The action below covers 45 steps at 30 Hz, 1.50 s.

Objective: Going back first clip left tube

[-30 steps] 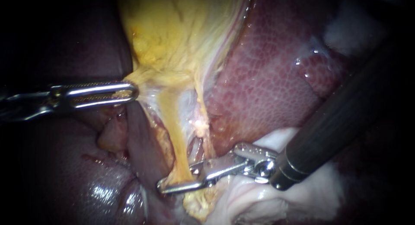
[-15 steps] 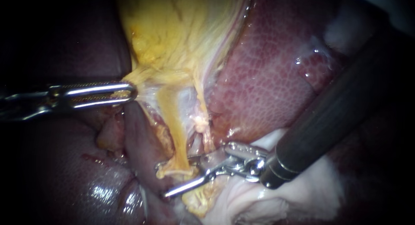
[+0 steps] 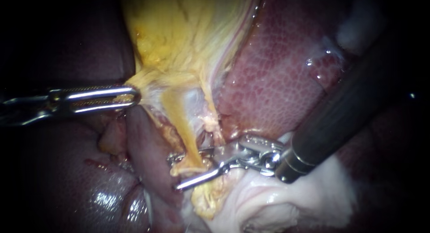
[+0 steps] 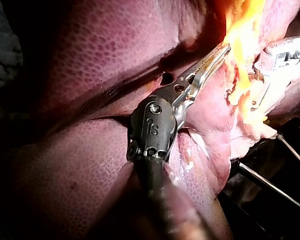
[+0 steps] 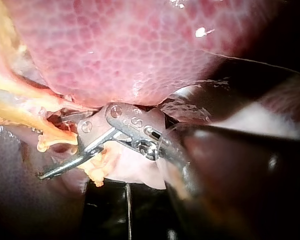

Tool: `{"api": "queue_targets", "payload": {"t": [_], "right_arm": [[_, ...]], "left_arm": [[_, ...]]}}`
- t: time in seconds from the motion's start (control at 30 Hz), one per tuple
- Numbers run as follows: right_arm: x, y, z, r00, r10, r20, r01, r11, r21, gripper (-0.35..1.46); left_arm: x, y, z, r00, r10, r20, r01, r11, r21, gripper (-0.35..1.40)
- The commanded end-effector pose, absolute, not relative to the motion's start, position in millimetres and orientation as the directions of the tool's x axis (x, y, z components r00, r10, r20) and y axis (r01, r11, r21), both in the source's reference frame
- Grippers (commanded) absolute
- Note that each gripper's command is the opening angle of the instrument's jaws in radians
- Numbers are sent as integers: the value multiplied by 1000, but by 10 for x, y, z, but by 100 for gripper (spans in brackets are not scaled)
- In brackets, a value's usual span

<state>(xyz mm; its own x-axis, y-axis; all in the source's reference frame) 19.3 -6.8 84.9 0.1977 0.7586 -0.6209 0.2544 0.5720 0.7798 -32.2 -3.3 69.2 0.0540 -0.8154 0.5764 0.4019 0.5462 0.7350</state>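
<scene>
My left instrument [image 3: 134,95] comes in level from the left. Its jaws are shut on the yellow neck of the gallbladder [image 3: 179,31] and hold it taut; the left wrist view shows the same grip [image 4: 221,50]. The left tube [image 3: 179,121], a yellow strand, runs down from there. My right instrument [image 3: 174,173] reaches in from the upper right with its jaws open astride the tube's lower end. One jaw passes behind the tube and the other lies in front and below, as the right wrist view [image 5: 52,147] also shows. I cannot make out a clip for certain.
A paler strand [image 3: 209,114] runs beside the left tube on its right. The mottled red liver [image 3: 277,80] fills the right side, close above the right instrument's wrist. White fatty tissue [image 3: 286,201] lies under that wrist. More dark liver [image 3: 67,179] lies at the lower left.
My right instrument's jaws, nearly closed around the tube's lower end a second ago, have opened and shifted slightly up along the tube. The left instrument has held still.
</scene>
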Motion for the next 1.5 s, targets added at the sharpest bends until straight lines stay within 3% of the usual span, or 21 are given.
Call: {"api": "queue_targets", "payload": {"t": [0.03, 0.23, 0.6, 0.8, 0.97, 1.5], "right_arm": [[187, -69, 847, 200, 758, -621, 262, 569, 779, 60], [147, -62, 827, 196, 754, -627, 268, 574, 774, 60], [65, -3, 750, 146, 688, -711, 215, 679, 701, 60], [47, 10, 722, 167, 660, -732, 186, 708, 681, 60], [41, 11, 719, 172, 655, -736, 178, 714, 677, 60], [22, 31, 711, 183, 644, -743, 144, 730, 668, 60]], "left_arm": [[-323, -33, 692, 54, -815, 577, 401, 547, 735, -35], [-320, -34, 692, 55, -815, 577, 400, 547, 735, -35], [-320, -33, 692, 55, -815, 577, 400, 547, 735, -35], [-322, -34, 696, 55, -814, 579, 400, 549, 734, -35], [-328, -40, 709, 50, -816, 576, 405, 543, 735, -35], [-419, -68, 780, 111, -819, 563, 365, 560, 743, -35]]}}
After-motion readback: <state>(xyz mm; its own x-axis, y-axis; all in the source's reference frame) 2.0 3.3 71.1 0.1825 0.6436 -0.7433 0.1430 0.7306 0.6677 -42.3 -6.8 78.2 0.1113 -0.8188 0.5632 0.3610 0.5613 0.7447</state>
